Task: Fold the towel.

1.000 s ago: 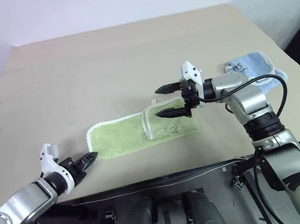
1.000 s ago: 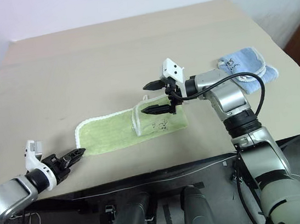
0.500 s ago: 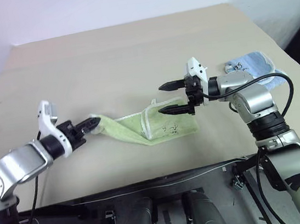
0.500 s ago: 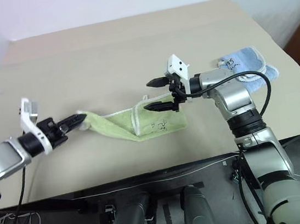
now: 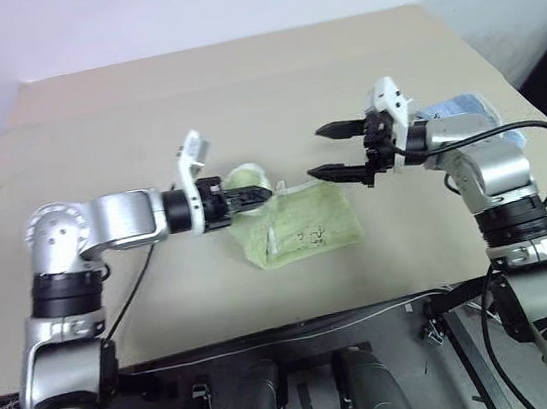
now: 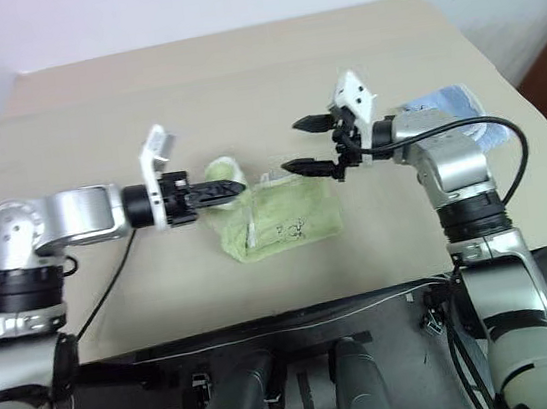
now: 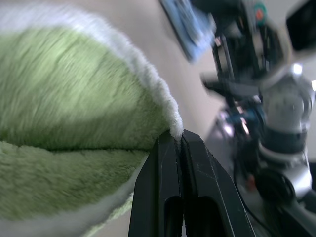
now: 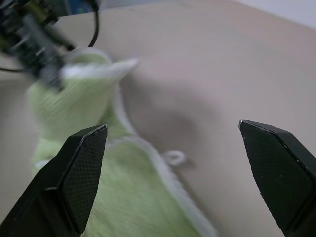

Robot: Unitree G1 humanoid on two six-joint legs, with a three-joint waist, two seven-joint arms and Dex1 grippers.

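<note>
The towel [image 5: 297, 227], light yellow-green terry with white corded edging, lies bunched at the centre of the frame on the tan table [image 5: 239, 98], its lower layer flat with a small dark printed mark facing up and one end lifted and curled back over it. A small white loop [image 8: 173, 158] pokes out from the edging beside the flat part.

My left gripper [image 5: 260, 194], fingers pressed together, pinches that lifted end by its white edge, just left of centre and above the flat layer. My left arm reaches in from the left edge of the frame, forearm roughly level and pointing toward the right, elbow bent at the middle left.

My right gripper [image 5: 345, 149] hangs just right of centre, above the towel's right end and clear of it, its two black fingers spread wide, one over the other, tips pointing left toward my other gripper. My right arm rises from the lower right corner and bends at the elbow, forearm running leftward.

Behind my right wrist, at the right side of the table, sits a smaller light blue cloth [image 5: 463, 109], apart from the towel.
</note>
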